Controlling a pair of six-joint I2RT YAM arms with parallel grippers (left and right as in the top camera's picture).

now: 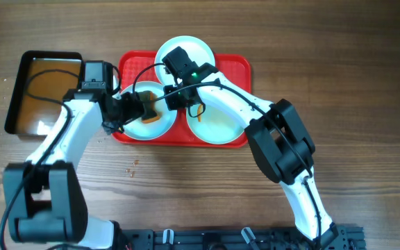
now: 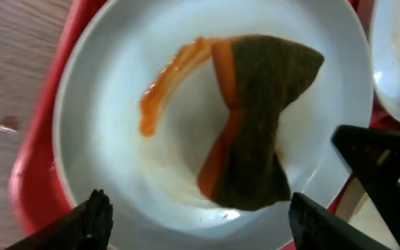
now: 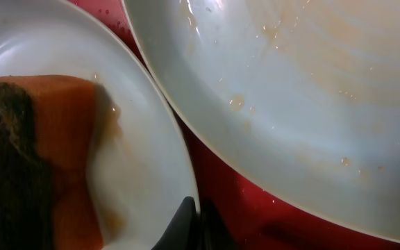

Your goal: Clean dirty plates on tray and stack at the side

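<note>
Three white plates lie on the red tray (image 1: 238,66): one at the back (image 1: 193,48), one at the front right (image 1: 221,125) and one at the front left (image 1: 139,127). The front left plate (image 2: 117,139) carries an orange smear (image 2: 162,87) and an orange sponge with a dark scouring side (image 2: 255,125), which lies loose on it. My left gripper (image 2: 196,208) is open and empty just above this plate, over the sponge (image 1: 151,114). My right gripper (image 3: 194,212) is shut on the same plate's rim (image 3: 144,160). The back plate shows brownish droplets.
A black tray of brownish liquid (image 1: 14,97) stands left of the red tray. Bare wooden table lies in front of and to the right of the red tray. Small crumbs lie on the wood near the tray's front left.
</note>
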